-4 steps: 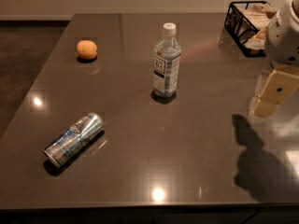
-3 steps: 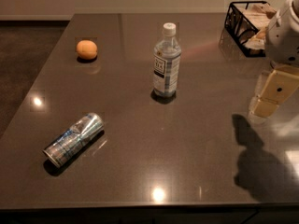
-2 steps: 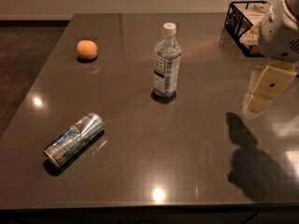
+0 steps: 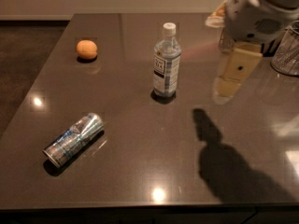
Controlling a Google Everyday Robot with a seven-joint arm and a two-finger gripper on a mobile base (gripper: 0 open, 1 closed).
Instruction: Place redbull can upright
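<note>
The redbull can, slim, silver and blue, lies on its side near the front left of the dark table. My gripper hangs above the right side of the table, far from the can and to the right of the water bottle. It holds nothing that I can see. The white arm housing sits above it at the top right.
A clear water bottle with a white cap stands upright at the table's middle. An orange sits at the back left. A wire basket stands at the back right edge. The arm's shadow falls front right.
My arm and gripper have moved left and further over the table, toward the bottle. The can, bottle and orange have not moved.
</note>
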